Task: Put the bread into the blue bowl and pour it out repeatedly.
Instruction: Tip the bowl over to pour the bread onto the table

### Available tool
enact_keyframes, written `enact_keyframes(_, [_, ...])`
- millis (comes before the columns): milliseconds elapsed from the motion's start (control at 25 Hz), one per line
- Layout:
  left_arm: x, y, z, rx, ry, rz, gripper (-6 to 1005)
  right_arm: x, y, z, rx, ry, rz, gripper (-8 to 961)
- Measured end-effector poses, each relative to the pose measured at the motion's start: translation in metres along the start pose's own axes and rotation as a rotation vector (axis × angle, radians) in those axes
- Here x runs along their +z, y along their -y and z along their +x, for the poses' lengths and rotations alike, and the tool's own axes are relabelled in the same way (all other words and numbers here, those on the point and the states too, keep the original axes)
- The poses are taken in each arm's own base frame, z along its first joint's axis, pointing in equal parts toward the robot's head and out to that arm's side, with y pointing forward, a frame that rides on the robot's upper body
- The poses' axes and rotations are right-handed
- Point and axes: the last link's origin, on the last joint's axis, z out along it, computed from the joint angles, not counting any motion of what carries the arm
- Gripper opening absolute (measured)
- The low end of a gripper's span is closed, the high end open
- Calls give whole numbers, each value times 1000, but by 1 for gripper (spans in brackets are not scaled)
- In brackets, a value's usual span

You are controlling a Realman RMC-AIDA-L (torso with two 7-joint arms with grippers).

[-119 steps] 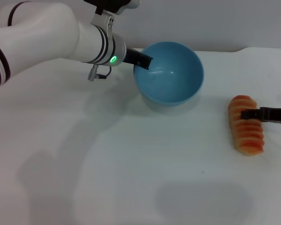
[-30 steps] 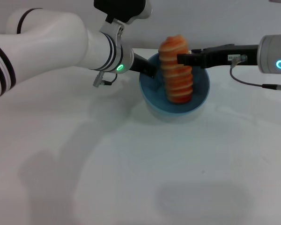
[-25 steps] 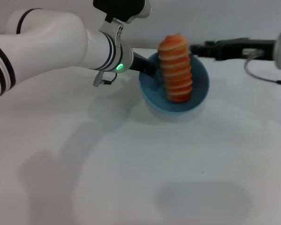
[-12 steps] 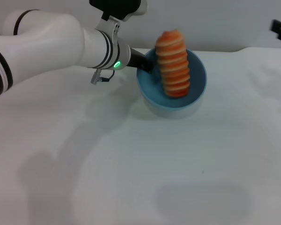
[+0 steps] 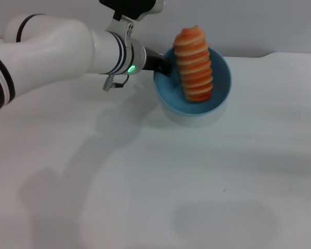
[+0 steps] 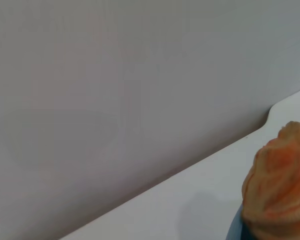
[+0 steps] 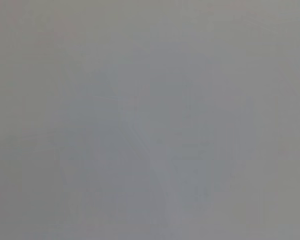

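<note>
**Head view: bread on end in the blue bowl**

Head view: bread (image 5: pixel 194 64) standing nearly upright inside the blue bowl (image 5: pixel 221 96), long axis close to vertical, rounded top tipped slightly to the far left and rising well above the rim, lower end down in the bowl's hollow. Orange-tan, with paler ridges crossing it like stacked slices. Bowl round, deep, light blue, smooth and glossy, plain (no label, brand or writing readable anywhere). Resting on a matte white table (image 5: pixel 160 187), far of centre and a little right.

Left gripper (image 5: pixel 163 66) at the bowl's left rim, dark fingers closed on the rim, one inside the wall and touching the bowl. Behind it a glossy white cylindrical arm with dark bands and a green ring light (image 5: pixel 130 69) at the wrist, reaching in from the left.

Left wrist view: bumpy orange top of the bread (image 6: pixel 282 192), a sliver of blue rim beside it, white table edge and a plain grey wall (image 6: pixel 115 90) beyond.

Right wrist view: uniform grey only; right gripper nowhere to be seen.
</note>
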Motion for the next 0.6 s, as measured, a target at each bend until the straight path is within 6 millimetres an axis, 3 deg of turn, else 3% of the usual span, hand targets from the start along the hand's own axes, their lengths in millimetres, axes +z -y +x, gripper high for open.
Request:
enact_keyframes(240, [1, -4, 3, 38, -53, 10, -2, -31, 3, 22, -51, -8, 72, 518])
enact_keyframes(600, [-1, -19, 35, 261, -231, 52, -1, -54, -7, 52, 38, -81, 97, 513])
